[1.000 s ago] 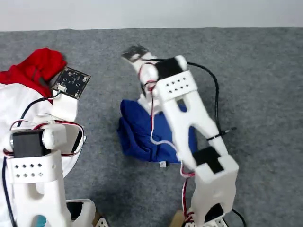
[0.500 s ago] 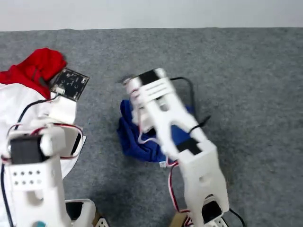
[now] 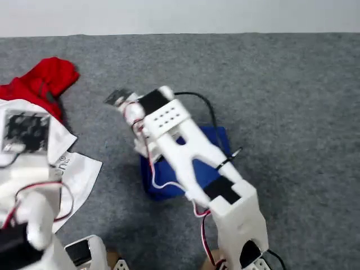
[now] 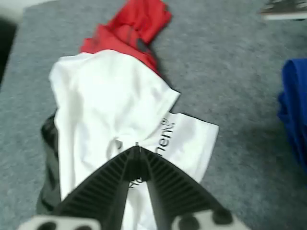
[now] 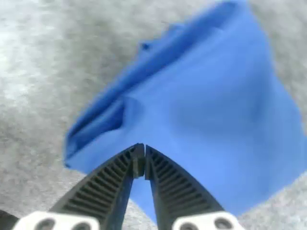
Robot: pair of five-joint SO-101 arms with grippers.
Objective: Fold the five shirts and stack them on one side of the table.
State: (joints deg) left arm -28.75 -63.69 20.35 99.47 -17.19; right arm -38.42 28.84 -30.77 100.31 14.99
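A grey felt-like table (image 3: 292,112) is filling the scene, with a pale wall (image 3: 180,16) running along its far edge. The right arm (image 3: 191,152) is stretching from the near edge across the middle of the table, over the blue shirt (image 3: 219,140), which is lying bunched and partly folded at the table's centre. The left arm (image 3: 28,225) is standing at the near left corner, above the white shirt (image 4: 110,100), which is lying spread and rumpled on the left side. The red shirt (image 3: 48,81) is lying crumpled at the far left, its edge touching the white one and partly tucked under it. A strip of dark fabric (image 4: 47,139) is showing at one edge of the white shirt. The right gripper (image 5: 141,155) is hanging over the blue shirt with its jaws pressed together, and the left gripper (image 4: 139,152) is hanging over the white shirt, its jaws likewise meeting at the tips.
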